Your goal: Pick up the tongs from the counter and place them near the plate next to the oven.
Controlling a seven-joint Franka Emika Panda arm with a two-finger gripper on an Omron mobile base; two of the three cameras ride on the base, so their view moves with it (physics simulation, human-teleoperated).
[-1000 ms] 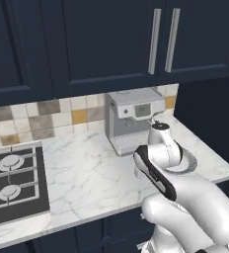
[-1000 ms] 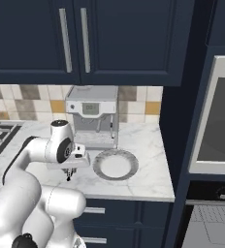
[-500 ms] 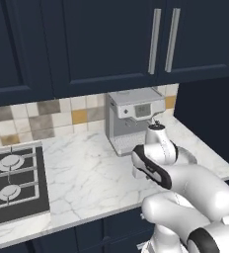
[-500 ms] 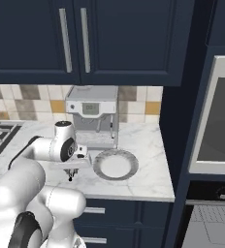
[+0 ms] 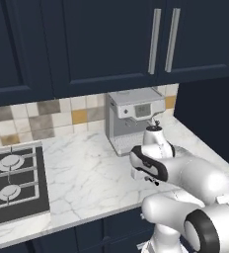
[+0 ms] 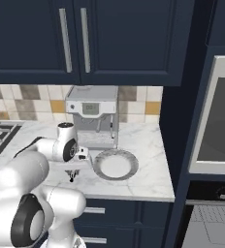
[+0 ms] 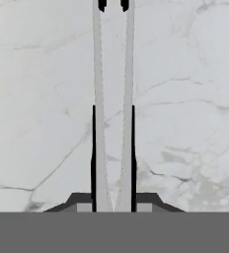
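Observation:
The silver-grey tongs (image 7: 99, 89) run straight up the hand view, two slim arms with black tips at the top edge, over white veined marble. My gripper (image 7: 113, 163) is shut on the tongs, a dark finger (image 7: 93, 163) pressed against each side. From the right base view the gripper (image 6: 72, 175) points down just above the marble, a short way left of the pale round plate (image 6: 115, 164). The oven (image 6: 220, 116) stands at the right. In the left base view the hand (image 5: 148, 173) hangs low in front of the coffee machine, and the arm hides the plate.
A silver coffee machine (image 6: 91, 118) stands at the back against the tiled wall, right behind the plate. The gas hob (image 5: 10, 183) lies at the left of this marble top (image 5: 87, 173). Navy wall cabinets (image 5: 111, 44) hang overhead.
The elbow has swung up in the picture and away from the cameras. The hand has sunk slightly toward the marble, still holding the tongs left of the plate.

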